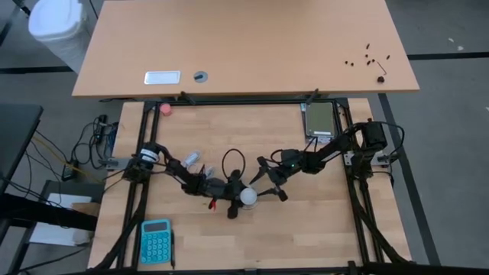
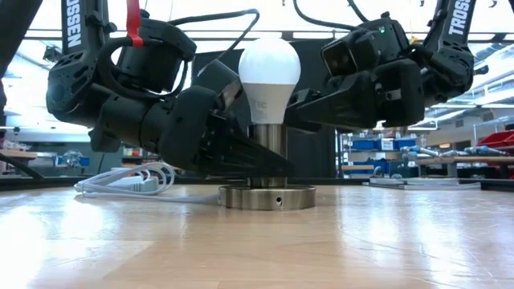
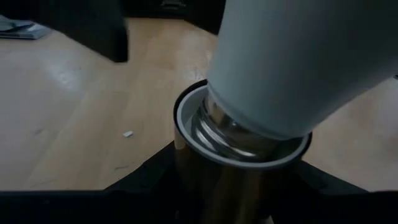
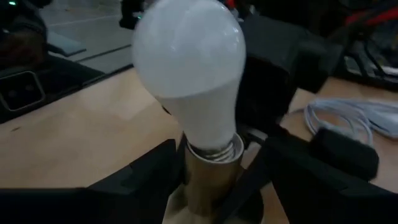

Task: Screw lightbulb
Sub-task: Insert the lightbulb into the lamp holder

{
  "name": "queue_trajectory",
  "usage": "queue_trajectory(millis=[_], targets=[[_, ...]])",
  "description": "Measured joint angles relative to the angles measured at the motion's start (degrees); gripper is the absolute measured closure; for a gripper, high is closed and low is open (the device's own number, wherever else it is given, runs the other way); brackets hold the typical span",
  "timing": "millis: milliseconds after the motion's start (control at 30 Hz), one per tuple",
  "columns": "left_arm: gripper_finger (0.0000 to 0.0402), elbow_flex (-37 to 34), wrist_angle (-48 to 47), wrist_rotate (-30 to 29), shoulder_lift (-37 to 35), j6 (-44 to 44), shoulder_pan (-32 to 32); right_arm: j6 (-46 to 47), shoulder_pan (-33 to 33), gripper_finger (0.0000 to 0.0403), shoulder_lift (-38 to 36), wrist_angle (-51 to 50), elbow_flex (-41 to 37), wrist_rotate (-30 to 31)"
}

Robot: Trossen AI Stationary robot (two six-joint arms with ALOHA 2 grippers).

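The white lightbulb (image 2: 269, 68) stands upright on the round metal socket (image 2: 267, 196) in the middle of the table, its silvery screw base (image 4: 214, 149) in the socket's mouth with some thread still showing. My left gripper (image 1: 232, 198) comes in from the table's left and is shut on the socket's stem. My right gripper (image 1: 262, 190) comes in from the right, higher up, and is part open at the bulb. The socket's flat disc base rests on the wood. My left gripper pinches the socket's upright metal stem (image 3: 217, 186) between its two fingers, below the rim. The fingers come nearly level from the table's left. The socket stays upright with its disc on the table. My right gripper is part open by the lightbulb, its fingers spread and not yet pinching it. The fingers (image 4: 273, 155) come nearly level from the table's right. The bulb stands upright with its base in the socket.
The socket's white cord (image 2: 120, 183) lies coiled behind my left arm. A pink ball (image 1: 166, 108) sits at the far left, a blue calculator (image 1: 155, 241) at the near left, and a dark flat device (image 1: 319, 118) at the far right. A second table (image 1: 244, 46) stands beyond.
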Motion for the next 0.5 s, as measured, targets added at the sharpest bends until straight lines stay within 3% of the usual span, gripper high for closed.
queue_trajectory(millis=[200, 500], targets=[[0.0208, -0.01, 0.08, 2.79, 0.02, 0.1, 0.71, -2.16, 1.28, 0.0146, 0.13, 0.42, 1.86, -2.54], [0.0208, -0.01, 0.26, 3.0, 0.04, 0.06, 0.94, -6.5, 2.67, 0.0146, 0.2, -2.91, 4.55, 0.54]])
